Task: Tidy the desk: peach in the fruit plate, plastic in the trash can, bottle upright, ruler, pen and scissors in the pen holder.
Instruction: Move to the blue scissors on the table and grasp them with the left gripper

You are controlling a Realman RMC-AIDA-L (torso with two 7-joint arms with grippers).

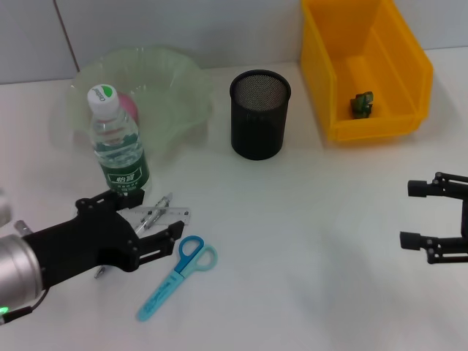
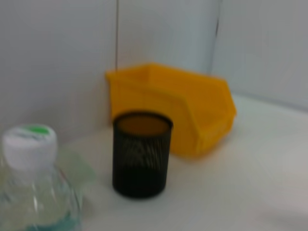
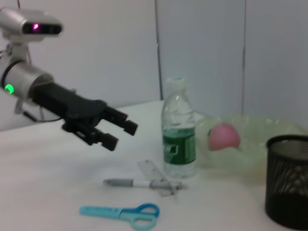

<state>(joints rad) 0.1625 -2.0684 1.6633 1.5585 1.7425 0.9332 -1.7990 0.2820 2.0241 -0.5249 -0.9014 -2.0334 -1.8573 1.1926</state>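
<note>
At the lower left of the head view the left claw is hovering well above the tabletop with its fingers spread open, gripping nothing, its tips reaching over the ruler and the pen, which are lying crossed at the foot of the bottle. The bottle is standing upright with its green-and-white cap on, just in front of the fruit plate in the upper left, and the pink peach is sitting inside that plate, partly hidden behind the bottle's neck. Just right of the claw, the blue scissors are lying flat on the tabletop, handles pointing toward the middle of the frame. Further right, in the upper centre, the black mesh pen holder is standing upright, well apart from the ruler, pen and scissors. In the upper right the yellow trash can is holding a small crumpled piece of green plastic on its floor. At the right edge the right claw is resting open and empty, well apart from everything else.
</note>
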